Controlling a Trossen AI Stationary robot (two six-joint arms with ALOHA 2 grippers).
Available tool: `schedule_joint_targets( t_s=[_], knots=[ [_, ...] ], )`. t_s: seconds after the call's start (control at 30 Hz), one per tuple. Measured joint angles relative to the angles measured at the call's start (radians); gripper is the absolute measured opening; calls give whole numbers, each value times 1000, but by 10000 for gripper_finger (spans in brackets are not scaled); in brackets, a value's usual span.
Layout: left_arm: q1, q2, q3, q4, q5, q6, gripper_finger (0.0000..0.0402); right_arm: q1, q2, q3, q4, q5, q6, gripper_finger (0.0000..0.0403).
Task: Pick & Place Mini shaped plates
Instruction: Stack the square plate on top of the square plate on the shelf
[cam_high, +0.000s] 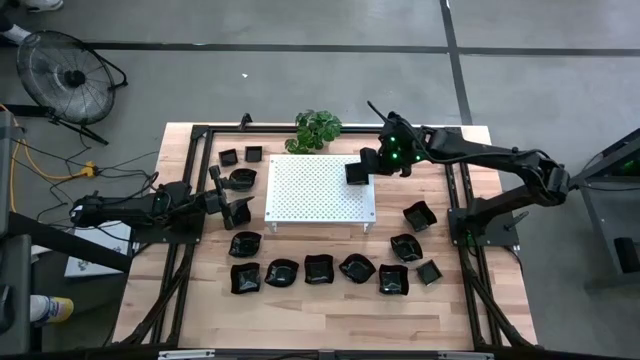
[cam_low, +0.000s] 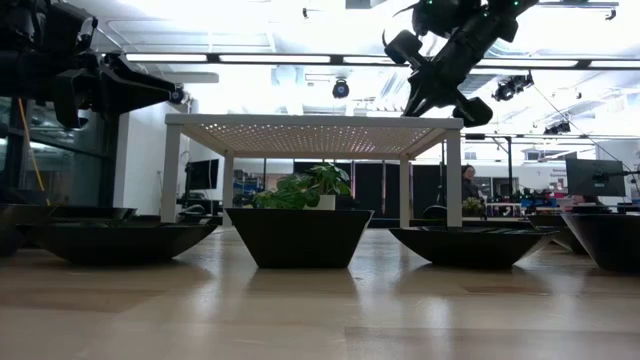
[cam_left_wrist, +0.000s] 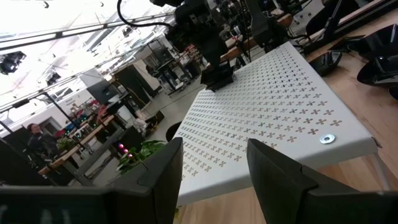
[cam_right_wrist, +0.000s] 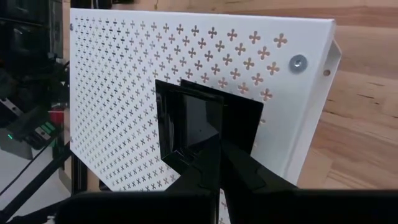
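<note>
2 dark robot arms work over a wooden table (cam_high: 330, 310), where a white perforated board (cam_high: 318, 190) on short legs stands at the centre, just in front of a green potted plant (cam_high: 318, 128). The right arm reaches across from the table's right side, and its right gripper (cam_high: 360, 172) is clenched on the rim of a square black plate (cam_right_wrist: 205, 121), holding it over the board's right rear corner; whether the plate touches the board cannot be told. The left arm waits at the table's left side, beside the board's left edge, its left gripper (cam_high: 240, 208) released with fingers (cam_left_wrist: 158, 174) apart and nothing between them. The other mini shaped plates (cam_high: 318, 270), glossy black, lie on the bare wood around the board: a row of 6 along the front, 2 more near the right side, and several at the left rear and by the left gripper.
</note>
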Motion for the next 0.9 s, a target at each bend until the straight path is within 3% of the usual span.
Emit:
schedule_joint_targets(
  t_s=[0.9],
  knots=[
    [0,0,0,0,0,0,175,0,0,-1,-31,0,-53,1]
  ],
)
